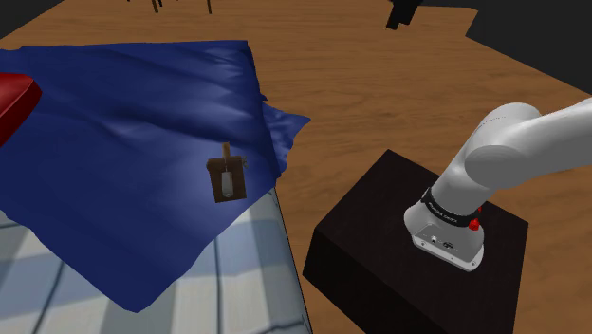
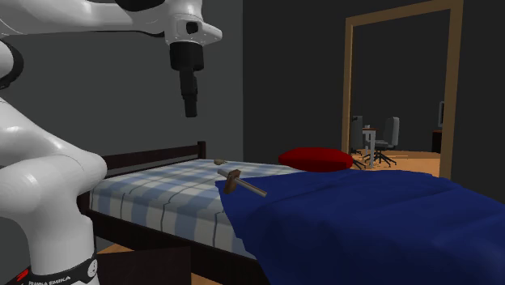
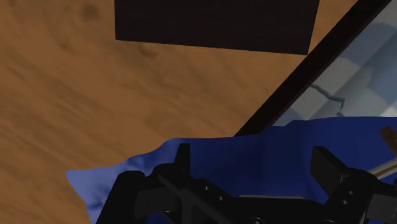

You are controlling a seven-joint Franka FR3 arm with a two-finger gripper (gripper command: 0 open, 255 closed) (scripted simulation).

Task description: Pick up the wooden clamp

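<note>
The wooden clamp [image 1: 227,178] is a small brown block with a handle sticking out. It lies on the blue blanket [image 1: 133,142] near the bed's edge closest to the stand. In the second exterior view the clamp [image 2: 239,183] rests where the blanket meets the checked sheet. My black gripper [image 2: 191,112] hangs well above the bed, pointing down, apart from the clamp. In the wrist view the gripper [image 3: 254,164] is open, with only blanket between the fingers. A piece of the clamp [image 3: 387,137] shows beyond one finger.
A red pillow [image 2: 316,158] lies at the far end of the bed. The dark bed frame [image 3: 299,83] runs beside wooden floor [image 1: 379,85]. The black stand [image 1: 379,247] sits close to the bed. A doorway [image 2: 401,89] opens onto chairs.
</note>
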